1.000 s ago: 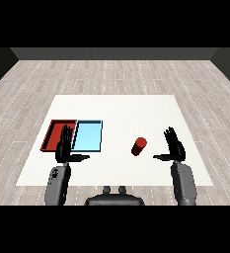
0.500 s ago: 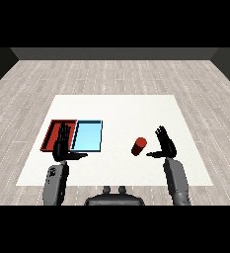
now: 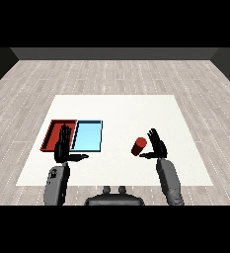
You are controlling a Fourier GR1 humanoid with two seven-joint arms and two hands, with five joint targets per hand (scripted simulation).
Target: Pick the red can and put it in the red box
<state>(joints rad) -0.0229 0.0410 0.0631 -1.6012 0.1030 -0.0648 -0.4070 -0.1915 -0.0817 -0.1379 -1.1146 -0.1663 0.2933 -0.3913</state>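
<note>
Right, here is the table as it stands.
Can: the red can (image 3: 139, 146) stands upright on the white table (image 3: 121, 108), right of the two trays and well apart from them — not lifted, not tilted.
Right hand: the right hand (image 3: 157, 145) is just beside the can on its right, fingers straight and spread, thumb reaching toward the can's base. It has hold of nothing; whether the thumb touches the can I cannot tell.
Left hand: the left hand (image 3: 63, 145) hovers at the near edge of the red tray, fingers straight up, thumb out to the side — open and carrying nothing.
Red tray: the red tray (image 3: 51, 135) lies at the left, nothing in it that shows.
Blue tray: the blue tray (image 3: 88, 136) sits touching it on the right, between red tray and can.
Done: by my reading, only the approach — hand lined up at the can.
Left: closing round the can, lifting, carrying it across the blue tray, and setting it in the red one. Early days.
</note>
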